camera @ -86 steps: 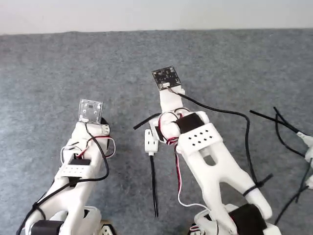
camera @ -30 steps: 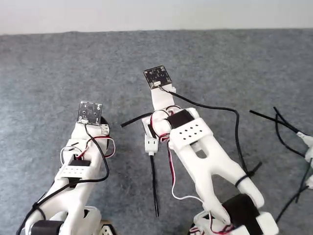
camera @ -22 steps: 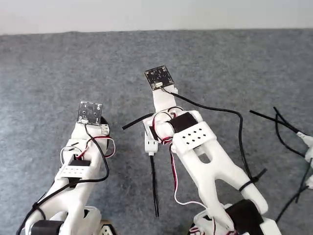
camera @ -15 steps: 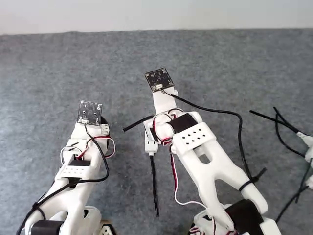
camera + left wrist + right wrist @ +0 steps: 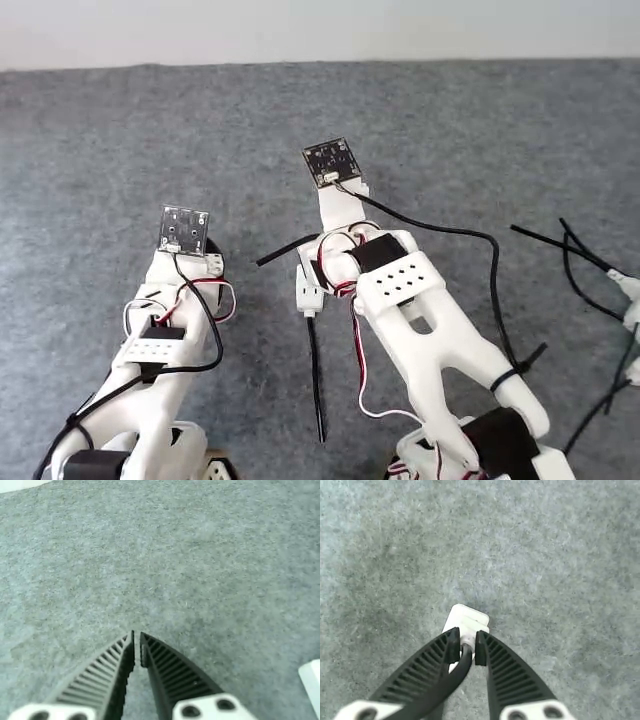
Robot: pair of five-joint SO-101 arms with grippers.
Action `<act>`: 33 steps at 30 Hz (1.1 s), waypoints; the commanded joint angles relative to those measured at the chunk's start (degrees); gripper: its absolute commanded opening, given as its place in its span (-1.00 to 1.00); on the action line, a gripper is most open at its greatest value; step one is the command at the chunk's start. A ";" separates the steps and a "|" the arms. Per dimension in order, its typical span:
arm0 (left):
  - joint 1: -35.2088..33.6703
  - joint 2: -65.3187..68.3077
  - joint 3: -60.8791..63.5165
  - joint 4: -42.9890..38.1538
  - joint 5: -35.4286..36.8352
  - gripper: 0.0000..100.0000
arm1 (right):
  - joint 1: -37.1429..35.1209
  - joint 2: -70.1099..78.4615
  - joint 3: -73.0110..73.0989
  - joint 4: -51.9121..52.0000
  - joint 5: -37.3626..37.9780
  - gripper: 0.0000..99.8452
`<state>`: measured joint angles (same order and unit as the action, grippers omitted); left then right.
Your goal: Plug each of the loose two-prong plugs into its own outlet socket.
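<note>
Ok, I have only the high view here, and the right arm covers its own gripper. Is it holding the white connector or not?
Observer: Yes. In the right wrist view the right gripper is shut on the white connector, at the end where its black cord comes out.
Operator: And the other arm, does it carry anything?
Observer: No. The left gripper is shut with nothing in it, over bare grey carpet.

The right pincer (image 5: 466, 637) swings off to its left, then eases partway back to the right — the white plug (image 5: 469, 619) clamped at its tips stays hidden under the arm from above.
</note>
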<state>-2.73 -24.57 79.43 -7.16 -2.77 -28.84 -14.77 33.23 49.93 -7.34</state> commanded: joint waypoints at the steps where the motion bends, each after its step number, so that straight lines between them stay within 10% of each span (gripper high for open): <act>1: -0.26 -1.32 -0.48 -1.49 0.26 -0.97 | 0.66 -2.51 -0.70 -1.19 0.70 -0.98; 33: -0.26 -1.32 -0.22 -1.49 0.26 -0.97 | -1.19 8.13 -3.25 -0.48 0.70 -0.98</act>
<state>-2.73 -24.57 79.43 -7.16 -2.77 -29.36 -8.44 32.62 48.53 -7.25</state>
